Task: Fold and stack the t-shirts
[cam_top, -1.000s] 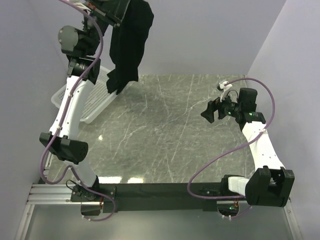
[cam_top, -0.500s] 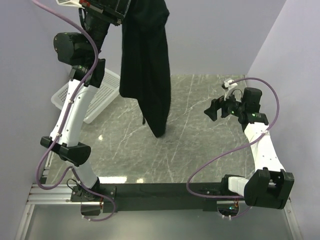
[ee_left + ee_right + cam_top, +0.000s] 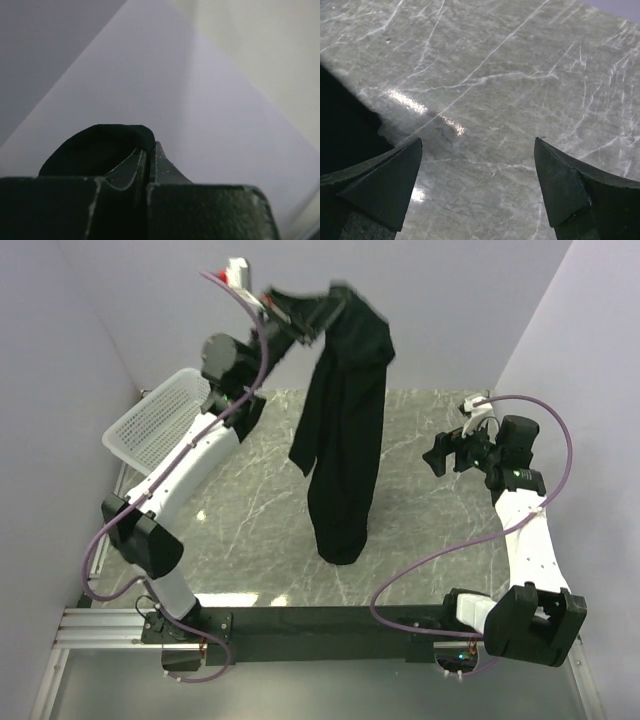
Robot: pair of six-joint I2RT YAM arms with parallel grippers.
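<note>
T-shirt [image 3: 345, 440] is hanging from the left hand [image 3: 328, 310], which is pinching its top; right hand [image 3: 438, 454] is hovering, spread wide.

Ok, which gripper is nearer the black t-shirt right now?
Left. The left gripper is shut on the top of the black t-shirt, which hangs from it; the right gripper is open, off to its right, not touching it.
</note>
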